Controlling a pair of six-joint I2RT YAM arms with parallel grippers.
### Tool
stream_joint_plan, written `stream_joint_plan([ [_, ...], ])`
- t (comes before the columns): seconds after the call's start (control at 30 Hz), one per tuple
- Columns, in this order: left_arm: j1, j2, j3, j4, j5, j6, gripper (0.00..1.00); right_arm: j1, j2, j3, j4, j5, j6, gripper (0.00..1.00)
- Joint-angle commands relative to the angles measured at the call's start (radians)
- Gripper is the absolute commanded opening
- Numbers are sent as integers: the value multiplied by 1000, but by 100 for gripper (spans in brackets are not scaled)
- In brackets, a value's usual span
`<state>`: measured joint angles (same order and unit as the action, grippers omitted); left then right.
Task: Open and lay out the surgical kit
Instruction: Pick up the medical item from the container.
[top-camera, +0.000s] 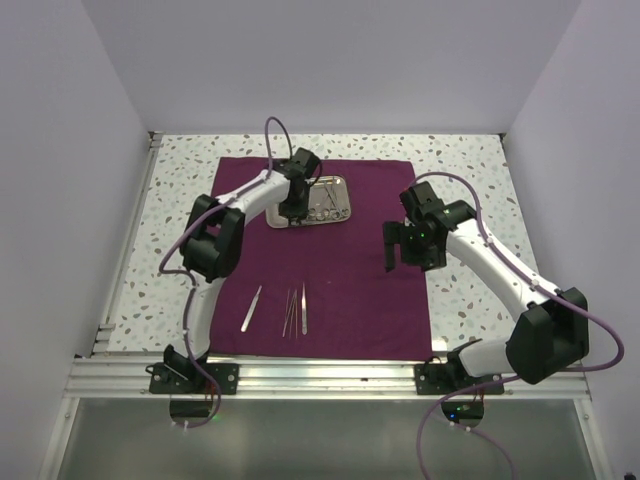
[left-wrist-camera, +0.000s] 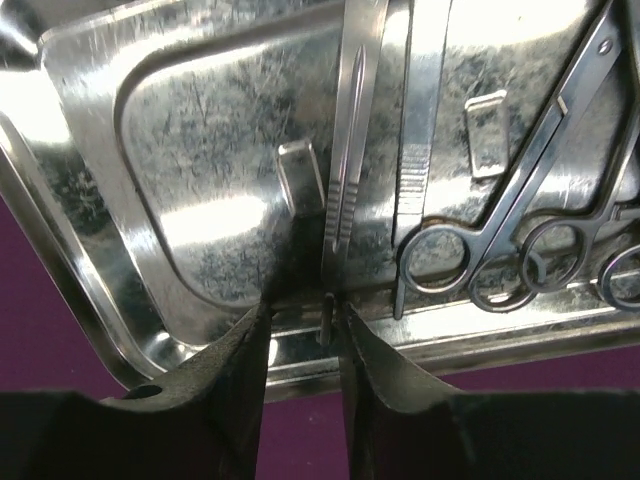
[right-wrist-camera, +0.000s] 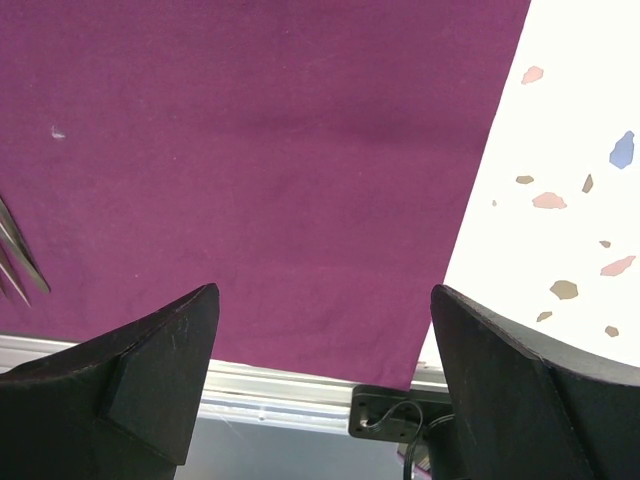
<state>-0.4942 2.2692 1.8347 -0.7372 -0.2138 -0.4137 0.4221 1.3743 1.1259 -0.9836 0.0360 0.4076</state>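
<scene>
The dark purple cloth (top-camera: 370, 290) lies spread flat on the table. The steel tray (top-camera: 343, 190) sits on its far middle. My left gripper (top-camera: 293, 212) hangs over the tray's near left edge. In the left wrist view the tray rim (left-wrist-camera: 60, 200) shows. My left gripper (left-wrist-camera: 305, 305) is narrowly open and straddles the near end of a thin straight instrument (left-wrist-camera: 348, 150). Tweezers (left-wrist-camera: 420, 130) and ring-handled clamps (left-wrist-camera: 520, 230) lie beside it. My right gripper (top-camera: 404, 252) is wide open and empty above the cloth (right-wrist-camera: 250, 130).
Tweezers (top-camera: 251, 307) and several thin instruments (top-camera: 296, 310) lie on the cloth's near part; their tips (right-wrist-camera: 15, 250) show in the right wrist view. Speckled tabletop (top-camera: 470, 170) surrounds the cloth. An aluminium rail (top-camera: 320, 375) runs along the near edge, and white walls enclose the table.
</scene>
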Motion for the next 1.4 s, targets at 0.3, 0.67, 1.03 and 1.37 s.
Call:
stream_joint_plan([
  [0.3,-27,-19,-193,59,13,-76,34,-16,-40,15,-3,-2,-50,91],
  [0.67,-27,82,-106,58,25,-71,25,-19,-78,8,-30,19,-70,91],
  [1.03,-27,95,-138,45,11,-70,0,-26,-123,-9,-49,27,-72,91],
  [1.37,-24,-146,-5,-44,-58,4,0,-25,-139,-14,-26,-13,-67,91],
])
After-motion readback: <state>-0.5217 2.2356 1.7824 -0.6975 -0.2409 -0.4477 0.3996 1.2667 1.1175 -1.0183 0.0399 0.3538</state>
